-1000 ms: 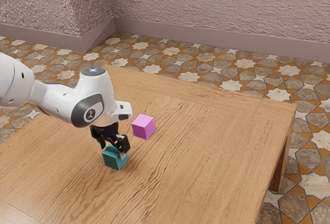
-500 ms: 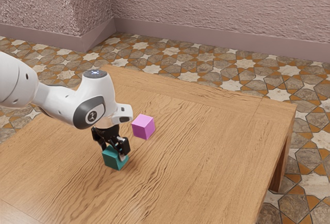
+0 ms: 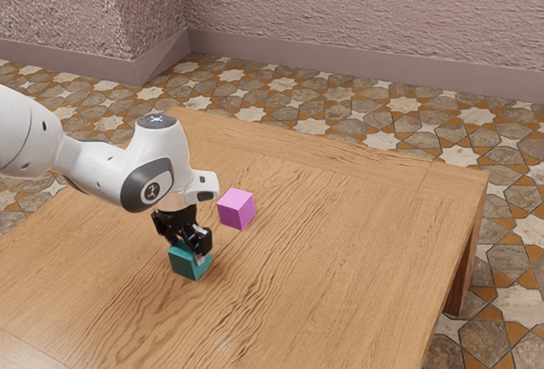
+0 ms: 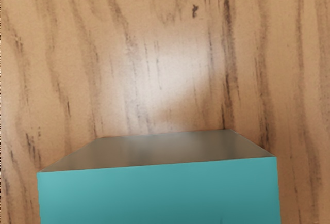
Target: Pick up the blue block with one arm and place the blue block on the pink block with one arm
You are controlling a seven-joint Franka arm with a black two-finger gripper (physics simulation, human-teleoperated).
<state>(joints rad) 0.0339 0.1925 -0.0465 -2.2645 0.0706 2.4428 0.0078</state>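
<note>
The blue block (image 3: pixel 188 266) sits on the surface (image 3: pixel 340 250), directly under the pincer (image 3: pixel 187 247), which is lowered over the block's top. In the wrist view the blue block (image 4: pixel 157 195) is very close and rests flat on the surface (image 4: pixel 154 53). Whether the pincer grips it or is only around it, I cannot tell. The pink block (image 3: pixel 235 208) lies near, further back and toward the exterior view's right, apart from both. There is much free surface toward the exterior view's right. The arm (image 3: pixel 102 169) comes in from the exterior view's left, bent so that the pincer points down.
</note>
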